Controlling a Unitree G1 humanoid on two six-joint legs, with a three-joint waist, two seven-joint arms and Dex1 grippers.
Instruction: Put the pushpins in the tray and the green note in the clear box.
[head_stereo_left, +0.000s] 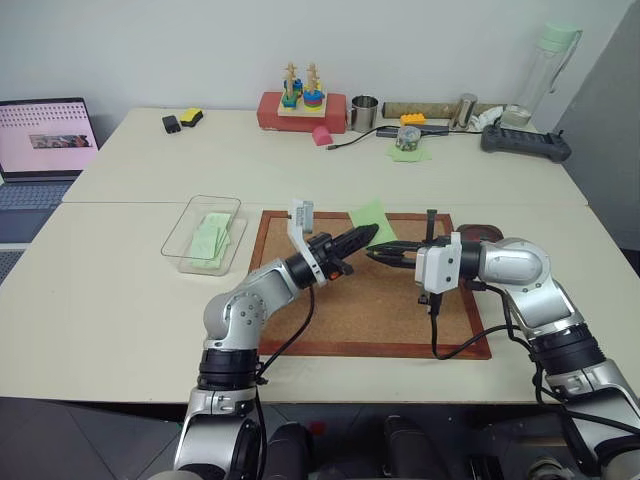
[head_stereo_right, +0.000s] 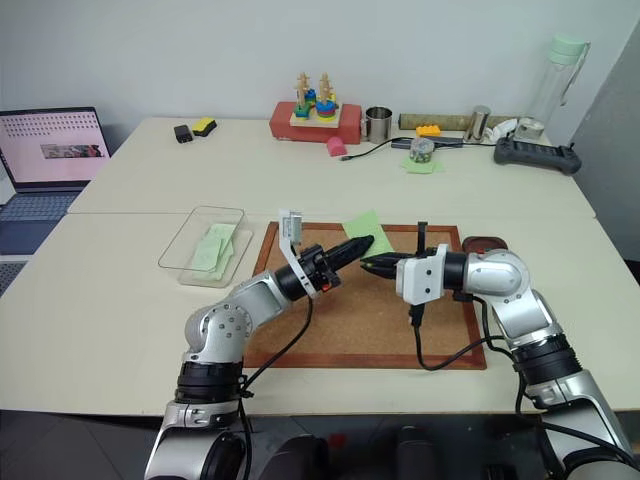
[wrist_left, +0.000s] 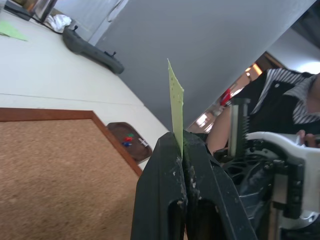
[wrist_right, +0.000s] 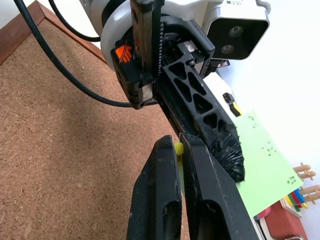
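Observation:
The green note (head_stereo_left: 372, 218) stands lifted above the far edge of the cork board, pinched at its lower edge by my left gripper (head_stereo_left: 365, 238), which is shut on it. In the left wrist view the note (wrist_left: 175, 107) rises edge-on from between the closed fingers. My right gripper (head_stereo_left: 375, 253) faces the left one tip to tip and is shut on a yellow pushpin (wrist_right: 177, 148). The tray (head_stereo_left: 480, 233) lies just past the board's far right corner, with a few pushpins (wrist_left: 129, 139) in it. The clear box (head_stereo_left: 205, 235) sits left of the board with green slips inside.
The wood-framed cork board (head_stereo_left: 400, 320) lies under both grippers. A laptop (head_stereo_left: 45, 140) stands far left. Along the back are a red box with stacking toys (head_stereo_left: 300, 105), a metal cup (head_stereo_left: 364, 113), a jar on green paper (head_stereo_left: 407, 140) and a controller (head_stereo_left: 525, 143). A person (wrist_left: 295, 100) is off to the right of the table.

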